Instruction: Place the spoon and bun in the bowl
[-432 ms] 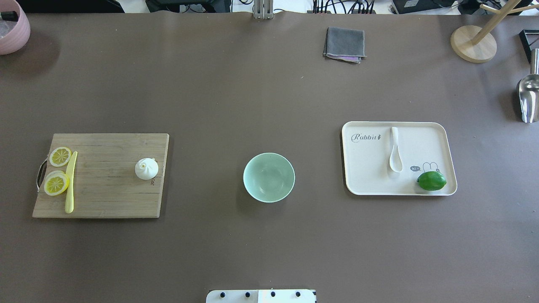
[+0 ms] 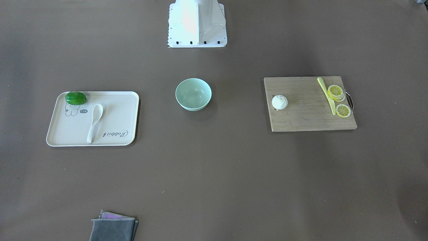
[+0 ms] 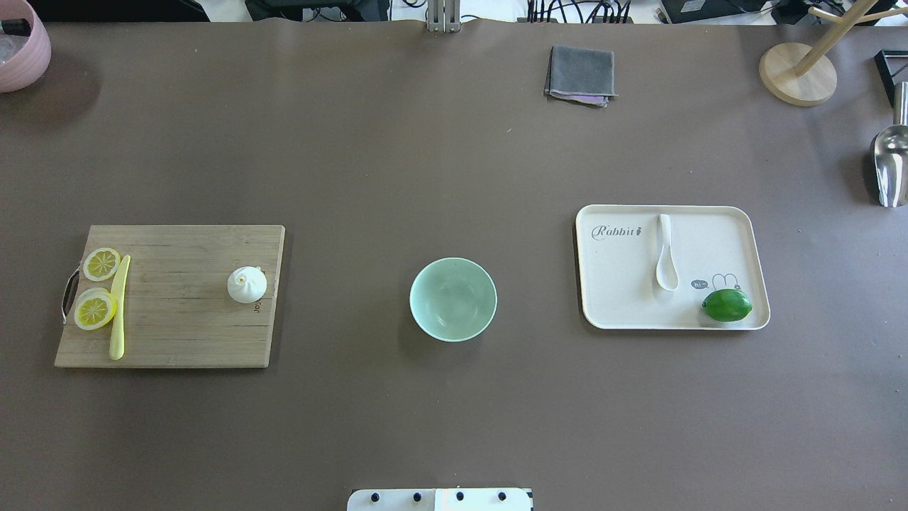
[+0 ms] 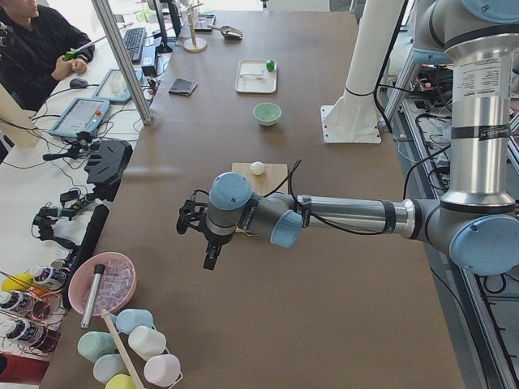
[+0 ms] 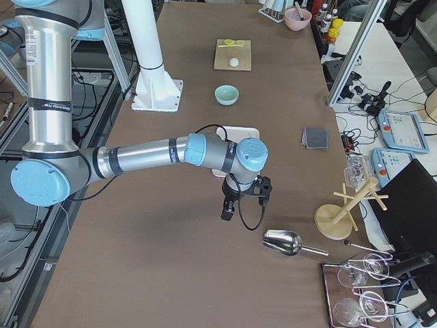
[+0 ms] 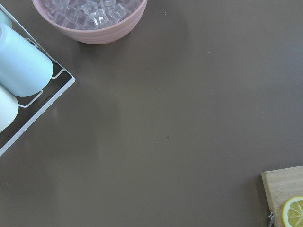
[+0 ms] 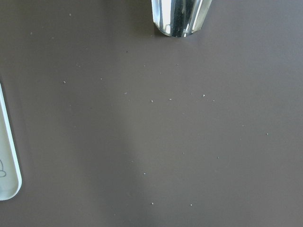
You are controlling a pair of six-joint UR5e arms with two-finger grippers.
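The mint-green bowl [image 3: 453, 299] stands empty at the table's middle. The white spoon [image 3: 665, 254] lies on a cream tray [image 3: 738, 234] to its right. The white bun [image 3: 247, 284] sits on a wooden cutting board [image 3: 177, 319] to its left. Neither gripper shows in the overhead or front views. In the exterior left view my left gripper [image 4: 209, 258] hangs over the table beyond the board's outer end, far from the bun [image 4: 258, 168]. In the exterior right view my right gripper [image 5: 228, 212] hangs beyond the tray's outer end. Both are open.
A green lime [image 3: 726, 304] lies on the tray. Lemon slices [image 3: 96, 309] and a yellow knife [image 3: 118, 312] lie on the board. A grey cloth [image 3: 580, 74], metal scoop [image 3: 890, 167], wooden stand [image 3: 797, 73] and pink ice bowl [image 6: 90, 19] sit at the edges.
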